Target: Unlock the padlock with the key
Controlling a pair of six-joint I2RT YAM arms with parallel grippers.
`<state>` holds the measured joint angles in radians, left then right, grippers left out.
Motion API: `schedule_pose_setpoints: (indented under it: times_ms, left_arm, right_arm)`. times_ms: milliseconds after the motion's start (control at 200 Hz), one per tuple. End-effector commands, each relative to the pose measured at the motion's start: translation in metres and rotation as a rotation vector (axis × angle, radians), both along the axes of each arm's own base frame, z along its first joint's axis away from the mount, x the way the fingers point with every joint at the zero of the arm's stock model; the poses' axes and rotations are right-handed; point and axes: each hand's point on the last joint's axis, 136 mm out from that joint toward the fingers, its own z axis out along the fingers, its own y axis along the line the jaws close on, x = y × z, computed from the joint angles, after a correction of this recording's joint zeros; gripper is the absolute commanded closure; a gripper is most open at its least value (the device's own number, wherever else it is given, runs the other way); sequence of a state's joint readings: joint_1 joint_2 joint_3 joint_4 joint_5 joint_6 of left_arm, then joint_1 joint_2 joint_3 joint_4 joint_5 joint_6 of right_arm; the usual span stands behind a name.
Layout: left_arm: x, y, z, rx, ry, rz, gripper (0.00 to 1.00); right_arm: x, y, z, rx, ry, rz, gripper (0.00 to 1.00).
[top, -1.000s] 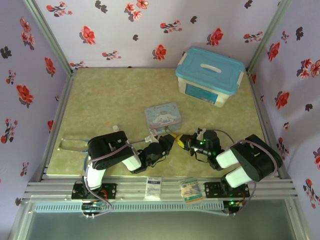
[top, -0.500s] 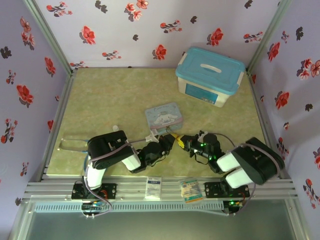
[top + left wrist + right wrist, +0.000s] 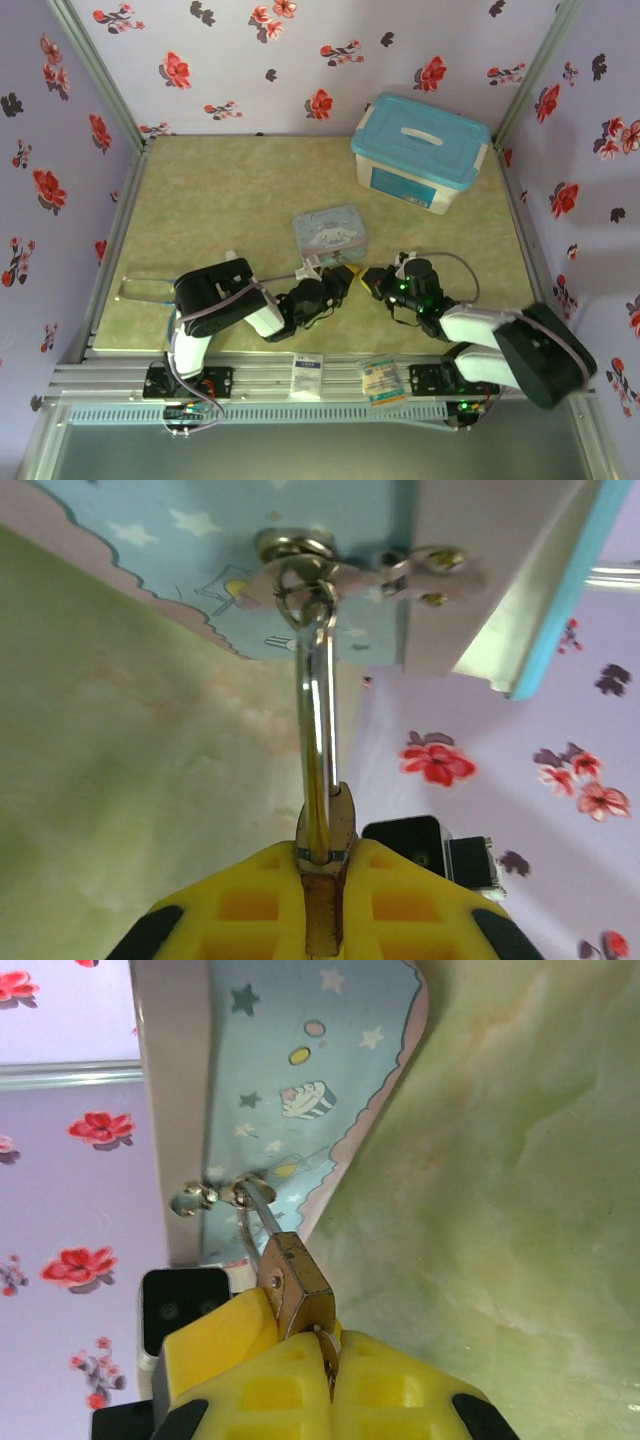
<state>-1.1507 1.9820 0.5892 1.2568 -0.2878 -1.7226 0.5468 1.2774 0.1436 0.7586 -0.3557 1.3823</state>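
Observation:
The small brass padlock (image 3: 322, 900) is pinched between the yellow fingers (image 3: 230, 900) of my left gripper (image 3: 322, 855), which is shut on its body. Its silvery shackle (image 3: 318, 730) runs up through the hasp (image 3: 300, 570) of the cartoon-printed tin (image 3: 330, 230). In the right wrist view the padlock (image 3: 295, 1280) hangs tilted from that hasp. My right gripper (image 3: 328, 1338) is shut on the thin key (image 3: 325, 1345), whose tip meets the padlock's bottom face. In the top view the left gripper (image 3: 338, 280) and right gripper (image 3: 372, 280) face each other just in front of the tin.
A white bin with a blue lid (image 3: 420, 150) stands at the back right. Two small packets (image 3: 308, 375) lie on the front rail between the arm bases. A small white knob (image 3: 232, 256) sits left of the tin. Floral walls close in on three sides.
The right arm has stretched out, its elbow swinging down to the right. The tin and both grippers have shifted slightly. Both grips are unchanged.

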Motion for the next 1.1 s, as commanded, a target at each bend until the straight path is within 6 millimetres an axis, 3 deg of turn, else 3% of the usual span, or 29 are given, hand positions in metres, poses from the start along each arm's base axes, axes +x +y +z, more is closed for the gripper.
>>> schedule_pose_setpoints:
  times_ms: [0, 100, 155, 245, 345, 395, 640, 755, 960, 1095]
  left_arm:
    - [-0.019, -0.022, 0.024, -0.086, -0.031, -0.108, 1.00]
    - [-0.020, -0.021, 0.022, -0.081, -0.026, -0.107, 1.00]
    - [-0.020, -0.020, 0.022, -0.077, -0.030, -0.104, 1.00]
    - [-0.018, -0.017, 0.020, -0.064, -0.040, -0.093, 1.00]
    - [-0.018, -0.014, 0.016, -0.059, -0.027, -0.086, 1.00]
    - [-0.018, -0.013, 0.014, -0.059, -0.020, -0.084, 1.00]
    - [-0.008, 0.009, 0.010, -0.009, -0.045, -0.030, 1.00]
    - [-0.009, 0.018, -0.002, 0.019, -0.028, -0.019, 1.00]
    - [-0.011, 0.017, -0.009, 0.037, -0.024, -0.036, 1.00]
    - [-0.013, 0.021, -0.007, 0.052, -0.039, -0.044, 1.00]
  right_arm:
    - [0.028, 0.003, 0.041, 0.272, -0.058, -0.118, 1.00]
    - [0.035, 0.015, 0.048, 0.384, -0.007, -0.108, 1.00]
    - [0.036, 0.019, 0.055, 0.347, -0.073, -0.079, 1.00]
    - [0.032, 0.016, 0.041, 0.229, -0.065, -0.058, 1.00]
    - [0.023, 0.009, 0.017, 0.067, -0.028, -0.027, 0.69]
    - [0.019, 0.007, 0.012, 0.015, -0.028, -0.007, 0.59]
    - [0.003, -0.014, -0.015, -0.203, -0.016, 0.055, 0.55]
    - [-0.003, -0.022, -0.006, -0.397, -0.100, 0.180, 0.48]
    - [-0.014, -0.040, 0.008, -0.773, -0.291, 0.461, 0.53]
    - [-0.016, -0.030, 0.007, -0.916, -0.362, 0.547, 0.56]
